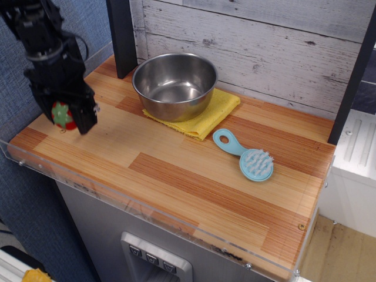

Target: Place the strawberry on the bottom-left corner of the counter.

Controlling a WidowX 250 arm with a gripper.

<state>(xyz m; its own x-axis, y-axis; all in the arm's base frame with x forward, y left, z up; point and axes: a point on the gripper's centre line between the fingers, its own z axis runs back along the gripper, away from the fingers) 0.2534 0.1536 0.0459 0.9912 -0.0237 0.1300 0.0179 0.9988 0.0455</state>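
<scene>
The gripper (63, 116) is closed on the strawberry (62, 115), the black fingers pressing its sides so that only the red body and a bit of green cap show between them. It hangs over the left end of the counter (176, 170), near the front-left corner; whether the berry touches the wood or sits just above it cannot be told from this view.

The berry looks like a small, glossy, hard plastic toy — light, stiff, and probably slick. A pinch across its widest part, as here, seems the sound hold; a grip nearer the tapered tip would likely squeeze it out. It should not crush, but being rounded it may roll or tip once let go, so a low release close to the surface would suit it. The clear rim along the front and left edges could stop a short roll.

Farther out, a steel bowl (174, 84) stands on a yellow cloth (214, 114) toward the back of the counter, well apart from the gripper. A blue brush (249, 157) lies right of centre, bristles up — also well clear of the corner. The planks around the target corner carry nothing else.
</scene>
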